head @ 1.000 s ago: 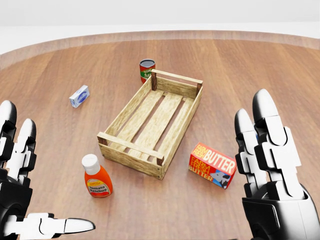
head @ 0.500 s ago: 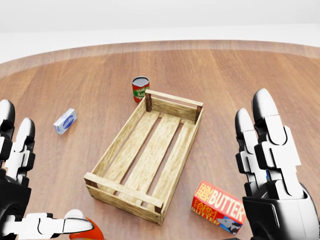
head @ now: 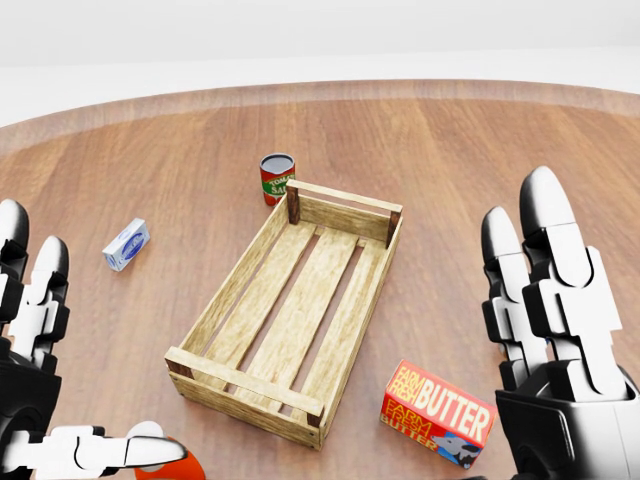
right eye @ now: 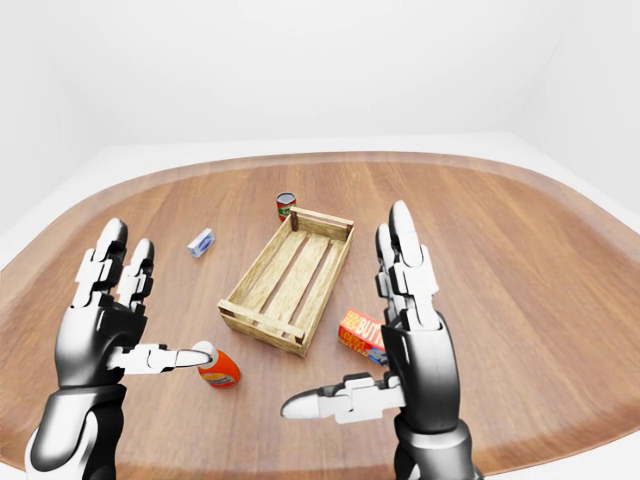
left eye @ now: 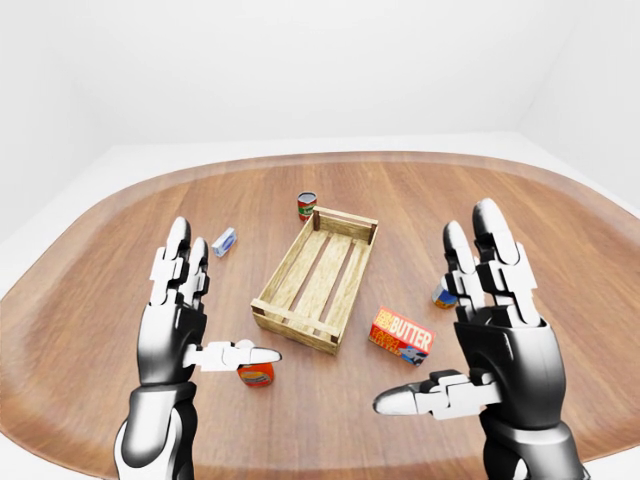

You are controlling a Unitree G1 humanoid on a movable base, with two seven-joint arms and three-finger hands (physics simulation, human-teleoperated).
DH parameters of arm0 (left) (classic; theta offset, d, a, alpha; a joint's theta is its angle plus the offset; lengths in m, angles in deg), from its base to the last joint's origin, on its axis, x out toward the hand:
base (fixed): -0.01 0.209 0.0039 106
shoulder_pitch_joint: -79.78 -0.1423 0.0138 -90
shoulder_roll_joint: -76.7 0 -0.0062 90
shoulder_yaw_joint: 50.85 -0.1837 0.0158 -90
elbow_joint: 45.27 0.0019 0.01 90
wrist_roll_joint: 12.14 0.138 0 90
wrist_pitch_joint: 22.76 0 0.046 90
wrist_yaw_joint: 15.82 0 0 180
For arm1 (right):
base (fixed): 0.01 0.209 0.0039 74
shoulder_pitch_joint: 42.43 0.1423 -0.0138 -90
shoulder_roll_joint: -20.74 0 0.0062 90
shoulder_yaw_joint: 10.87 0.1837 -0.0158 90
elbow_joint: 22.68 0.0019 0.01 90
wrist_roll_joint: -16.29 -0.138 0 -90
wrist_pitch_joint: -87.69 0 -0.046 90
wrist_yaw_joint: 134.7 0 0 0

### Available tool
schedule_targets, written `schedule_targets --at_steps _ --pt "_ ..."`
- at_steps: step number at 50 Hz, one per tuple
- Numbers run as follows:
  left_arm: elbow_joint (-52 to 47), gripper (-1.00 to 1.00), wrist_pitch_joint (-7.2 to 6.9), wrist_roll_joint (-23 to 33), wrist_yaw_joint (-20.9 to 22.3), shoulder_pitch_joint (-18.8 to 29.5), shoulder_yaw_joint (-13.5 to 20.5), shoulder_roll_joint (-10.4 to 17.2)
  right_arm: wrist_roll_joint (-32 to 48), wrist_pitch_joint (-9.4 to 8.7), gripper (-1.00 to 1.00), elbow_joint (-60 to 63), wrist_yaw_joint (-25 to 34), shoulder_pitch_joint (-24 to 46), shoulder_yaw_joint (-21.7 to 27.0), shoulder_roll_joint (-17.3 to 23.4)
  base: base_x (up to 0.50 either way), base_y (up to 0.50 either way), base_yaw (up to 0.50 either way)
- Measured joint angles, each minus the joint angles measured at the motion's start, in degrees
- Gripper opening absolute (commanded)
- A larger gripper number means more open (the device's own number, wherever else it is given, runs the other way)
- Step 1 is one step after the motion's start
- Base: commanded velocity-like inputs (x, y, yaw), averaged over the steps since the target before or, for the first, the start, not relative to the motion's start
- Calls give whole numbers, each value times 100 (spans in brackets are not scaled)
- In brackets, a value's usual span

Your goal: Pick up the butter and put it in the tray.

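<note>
The red cardboard butter box (head: 437, 414) lies on the round wooden tabletop (left eye: 560, 250), near-right of the slatted wooden tray (head: 290, 310), bare wood between. Left hand (left eye: 178, 315) and right hand (left eye: 495, 325) hover spread, holding nothing.

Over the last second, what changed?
The whole head view slid down: the camera moved, not the things. The ketchup bottle now sits at the bottom edge. The right hand rose slightly. Nothing grasped; butter beside the tray, both hands open.
</note>
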Motion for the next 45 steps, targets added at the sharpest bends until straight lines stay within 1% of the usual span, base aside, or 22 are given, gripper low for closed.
schedule_targets --at_steps 5,8,20,28,33,38,45 --pt "17 100 0 -8 -2 20 18 4 90 0 100 136 204 122 137 -9 0 0 0" --pt "23 100 0 -12 -4 25 24 5 229 0 100 228 436 261 299 -42 0 0 0" --pt "47 100 0 1 -16 34 13 6 899 0 100 318 1834 654 1359 -416 0 0 0" --pt "54 100 0 -1 -19 40 13 10 1168 0 100 314 2526 913 1960 -469 0 0 0" --pt "65 100 0 -2 -22 49 16 12 1281 0 100 204 2788 1088 2247 -431 0 0 0" --pt "62 100 0 -5 -26 53 21 13 1400 0 100 -48 2928 1232 2468 -381 0 0 0" --pt "81 100 0 -5 -40 70 26 14 1646 0 100 -489 2987 1455 2599 -274 0 0 0"
